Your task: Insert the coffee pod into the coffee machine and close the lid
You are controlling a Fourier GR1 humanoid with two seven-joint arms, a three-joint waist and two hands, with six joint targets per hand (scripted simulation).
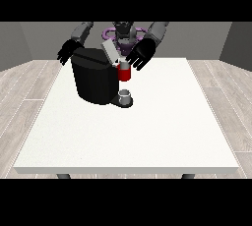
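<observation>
A big black coffee machine (94, 80) stands on the white worktop (147, 136), near the far edge and toward the view's left. Its grey lid (110, 52) is up and tilted. At the front of the machine is a red part (124, 73), and I cannot tell if this is the coffee pod or a piece of the machine. Below it a small grey cup (125, 95) sits on the machine's dark base. The hand at the view's right (140, 55) is just beside the lid and the red part, with its fingers spread out and holding nothing. The hand at the view's left (66, 52) hangs behind the machine's top corner, fingers straight and apart, holding nothing.
</observation>
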